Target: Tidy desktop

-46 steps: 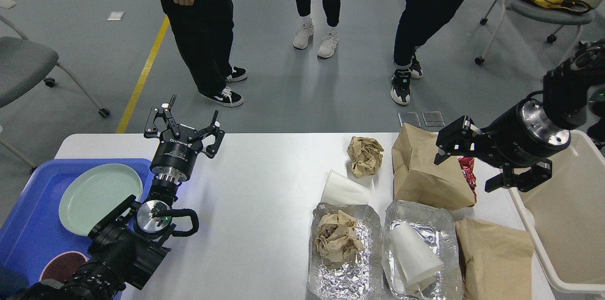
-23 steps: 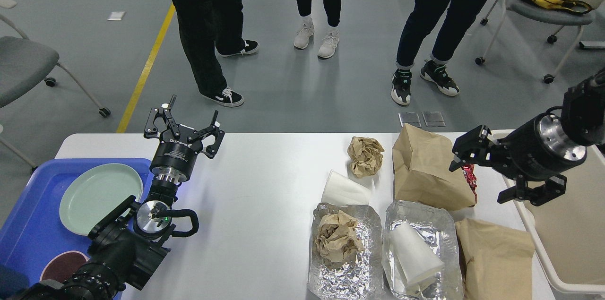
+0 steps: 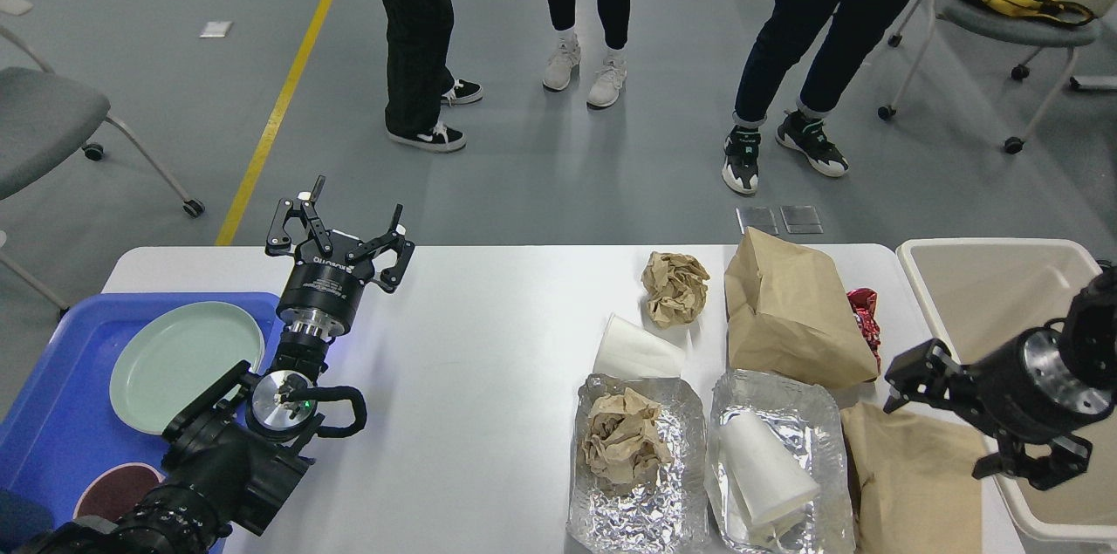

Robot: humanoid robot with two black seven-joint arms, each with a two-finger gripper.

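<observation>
Right gripper (image 3: 982,414) spread, empty, hovering over flat brown bag (image 3: 916,471) at desktop (image 3: 489,336) right edge, bin (image 3: 960,270) just behind. Advice: drop straight, pinch bag's near edge, avoid foil tray (image 3: 781,458) leftward. Left gripper (image 3: 340,231) spread, idle.

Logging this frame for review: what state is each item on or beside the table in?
Left tool: open, empty.
Right tool: open, empty.
Left cup: tipped over on the desktop.
Right cup: lying in the right foil tray.
Left foil tray: holds crumpled paper.
Paper ball: crumpled, on the desktop.
Upper bag: lying flat.
Bin: looks empty.
Plate: empty, on the blue tray.
</observation>
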